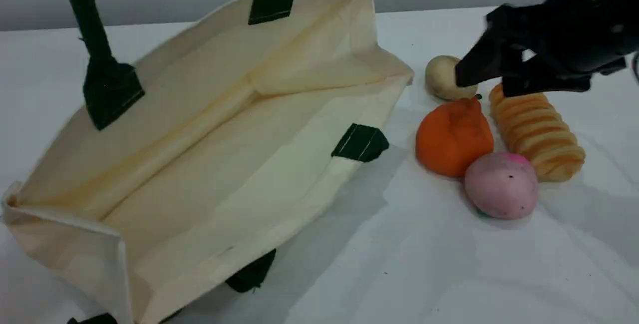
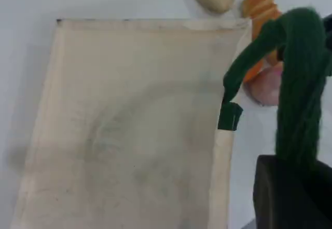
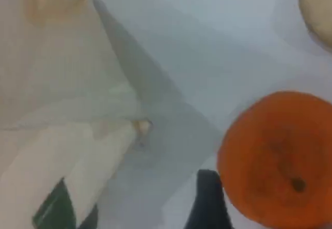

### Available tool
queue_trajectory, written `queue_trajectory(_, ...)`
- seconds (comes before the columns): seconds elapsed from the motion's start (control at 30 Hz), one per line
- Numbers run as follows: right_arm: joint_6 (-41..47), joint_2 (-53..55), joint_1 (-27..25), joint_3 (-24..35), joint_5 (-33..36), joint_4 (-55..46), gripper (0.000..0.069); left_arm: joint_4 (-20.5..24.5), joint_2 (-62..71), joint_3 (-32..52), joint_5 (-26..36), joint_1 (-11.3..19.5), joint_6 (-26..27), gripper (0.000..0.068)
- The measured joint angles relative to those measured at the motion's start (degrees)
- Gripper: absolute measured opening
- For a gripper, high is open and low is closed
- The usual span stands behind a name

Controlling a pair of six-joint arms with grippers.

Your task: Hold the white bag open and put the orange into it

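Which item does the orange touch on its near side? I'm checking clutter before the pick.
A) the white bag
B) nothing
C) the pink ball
C: in the scene view the pink ball presses against the orange's near right side, while bare table separates it from the white bag.

On the right of the white table (image 1: 449,274) lie a ridged golden bread loaf (image 1: 539,137), a pink ball (image 1: 500,185) nearer, and a beige round food (image 1: 442,77) farther.
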Motion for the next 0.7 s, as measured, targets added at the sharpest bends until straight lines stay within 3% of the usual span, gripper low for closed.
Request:
queue_trajectory(0.13, 0.00, 1.79, 0.51, -0.70, -3.10, 0.06, 0.0510, -0.14, 0.00, 0.00, 0.05, 0.00, 0.06, 0.0076)
queue_trajectory(0.7, 0.05, 10.90, 0.51, -6.57, -0.72, 0.18, 0.0510, -0.32, 0.00, 0.00, 0.33, 0.00, 0.13, 0.0076)
